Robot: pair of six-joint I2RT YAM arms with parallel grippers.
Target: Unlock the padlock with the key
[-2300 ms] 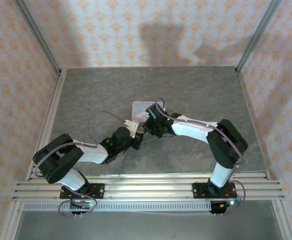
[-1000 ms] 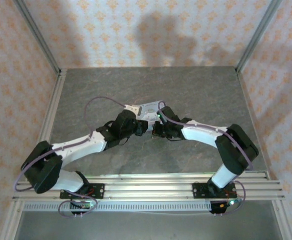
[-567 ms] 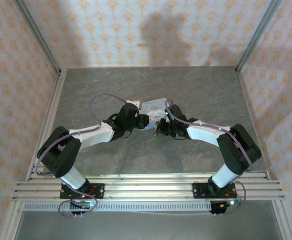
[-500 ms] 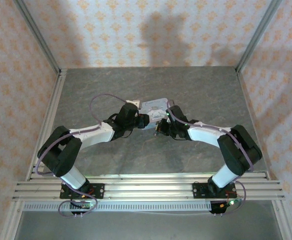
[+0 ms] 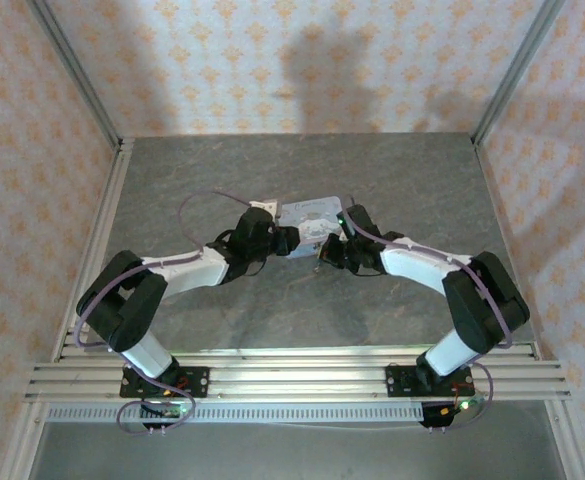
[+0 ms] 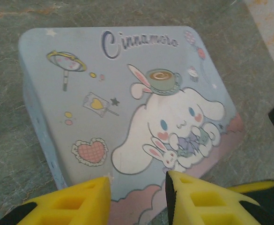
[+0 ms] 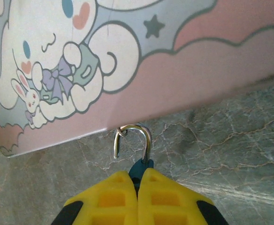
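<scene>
Padlock (image 7: pixel 140 168): judged already unlocked, with one leg of the shackle (image 7: pixel 147 143) hanging free; unhooking remains. Table (image 5: pixel 222 170) carries the cartoon tin (image 6: pixel 127 93), whose rim loop holds and crowds the shackle. Left gripper (image 6: pixel 137 187): fingers apart astride the tin's near corner, clamping undeterminable. Right gripper (image 7: pixel 137 180): closed on the blue Padlock body, just below the tin's edge.

bright, even light with soft diffuse shadows

We see a pastel blue-and-pink tin (image 6: pixel 127 93), white cartoon puppy printed, ahead of our yellow left pincer (image 6: pixel 137 187); dark blue padlock (image 7: pixel 139 167) between yellow right pincer (image 7: pixel 137 180) tips.
</scene>
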